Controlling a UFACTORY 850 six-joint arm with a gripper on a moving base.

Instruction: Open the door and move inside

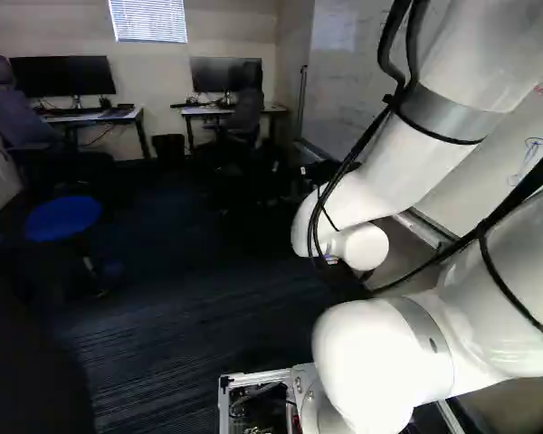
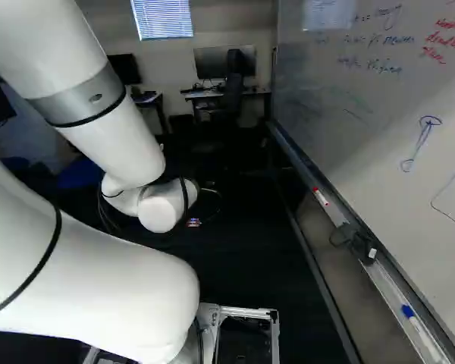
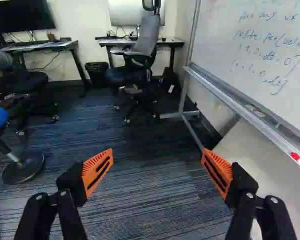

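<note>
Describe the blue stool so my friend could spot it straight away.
Start at the window in the far wall, then drop to the desk at the left of the left base view. Nearer than that desk and the office chair beside it stands the stool. Unlike the chair, it has a round, bright blue seat with no back, on one slanted post above a round dark base.

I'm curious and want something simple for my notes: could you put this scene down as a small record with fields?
Place: room with a whiteboard
Fingers: open, wide apart, holding nothing
Door: none visible
Far wall: two desks with screens
Bin: between the desks
Stool: round, blue seat
Whiteboard ledge: red marker, blue-capped marker
</note>
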